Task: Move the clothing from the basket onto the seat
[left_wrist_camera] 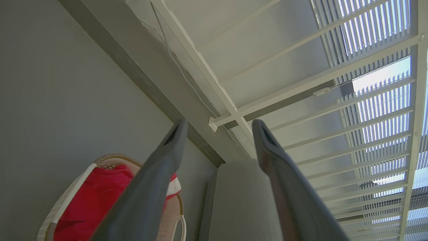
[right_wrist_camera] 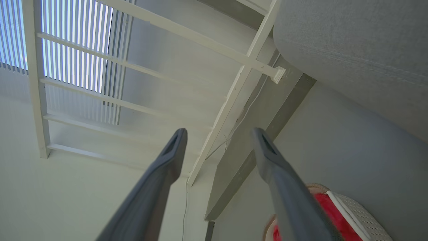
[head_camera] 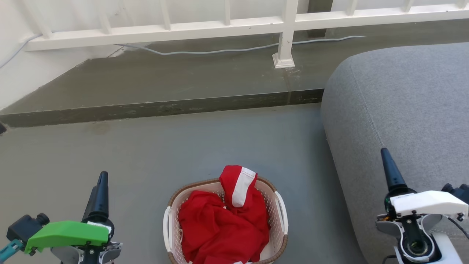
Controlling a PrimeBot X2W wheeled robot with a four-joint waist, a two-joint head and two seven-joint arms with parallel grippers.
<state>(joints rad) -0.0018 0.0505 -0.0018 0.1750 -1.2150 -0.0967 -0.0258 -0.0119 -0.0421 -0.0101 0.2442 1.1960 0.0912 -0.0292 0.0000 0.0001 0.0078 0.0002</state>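
Clothing (head_camera: 223,223): red heap filling the basket (head_camera: 281,214). One fold with a white band stands up over the far rim, the rest is slumped low inside. None of it is on the seat (head_camera: 403,102) as far as the views show, so I'd call the task not started.

Basket sits on the floor (head_camera: 146,154), near centre. The seat is just to its right with a strip of floor between them, not touching. That makes the carry short: up and to the right.

Left claw (left_wrist_camera: 219,125): released, fingers spread wide, nothing between them. It hangs near left of the basket, pointing far.
Right claw (right_wrist_camera: 219,134): same, spread and empty, near right, over the seat's left part.

The two flank the basket clear of it, which reads as a ready pose that leaves the head view open on the heap.

Likely next step: one claw drops onto the raised white-banded fold, the easiest pinch point. The right one looks better placed for the drop-off.

Risks: fabric trails and snags the rim, the light basket tips or drags along, and it probably takes more than one pick.
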